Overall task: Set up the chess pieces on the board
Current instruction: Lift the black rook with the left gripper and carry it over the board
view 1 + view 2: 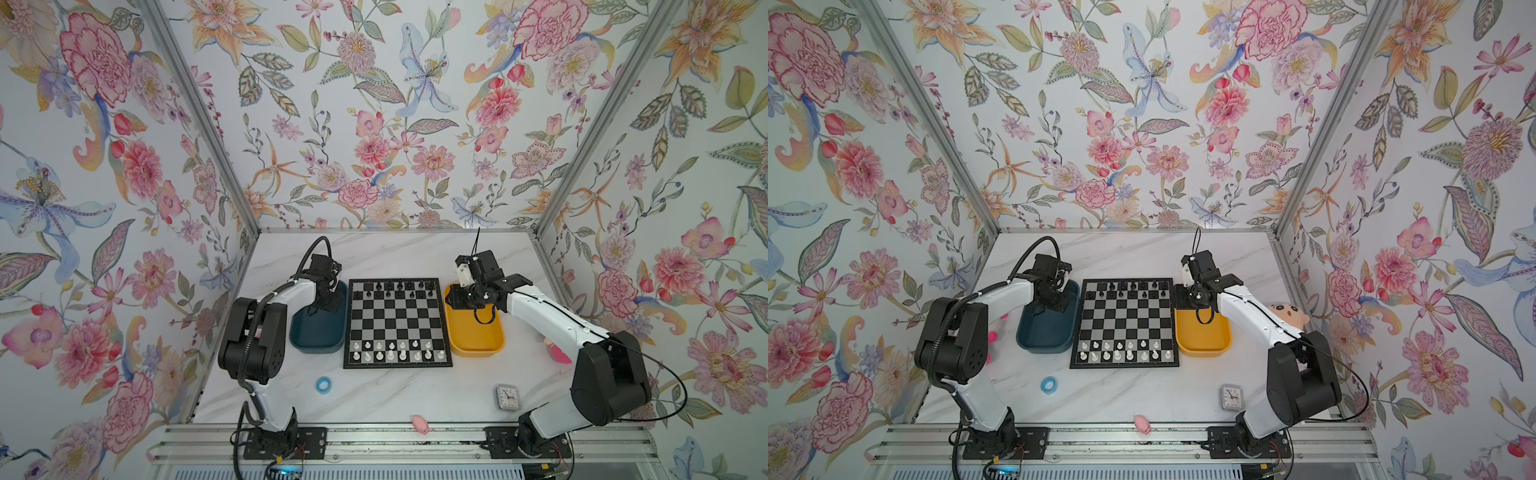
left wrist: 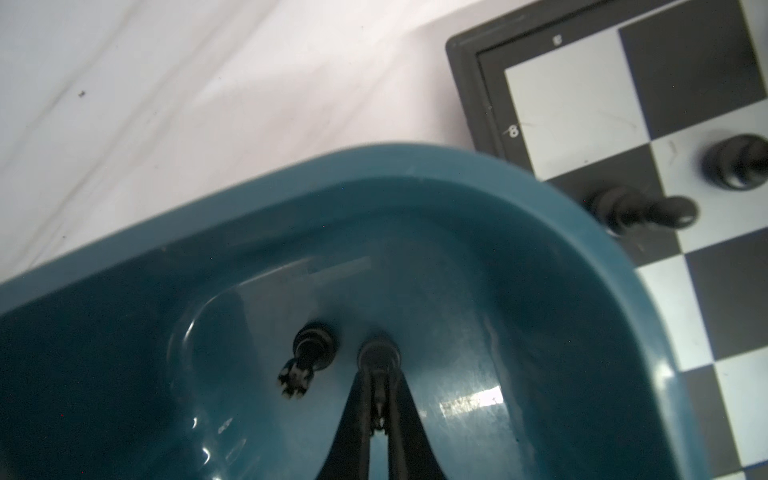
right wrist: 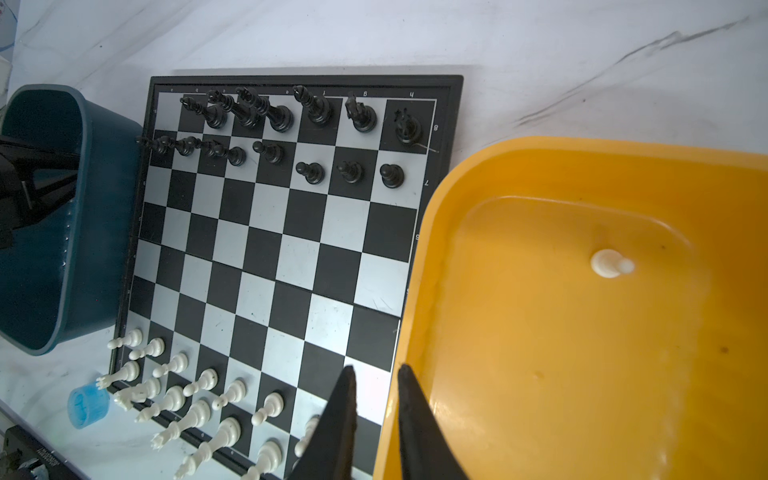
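Black chessman, teal bin: your left jaws clamped along its stem, base beyond the tips. Board just beside; right jaws apart, empty.

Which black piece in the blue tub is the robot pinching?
The piece between the left gripper's tips; the crown-topped one beside it sits free.

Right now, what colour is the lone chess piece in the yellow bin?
White. The chess piece shows best in the right wrist view.
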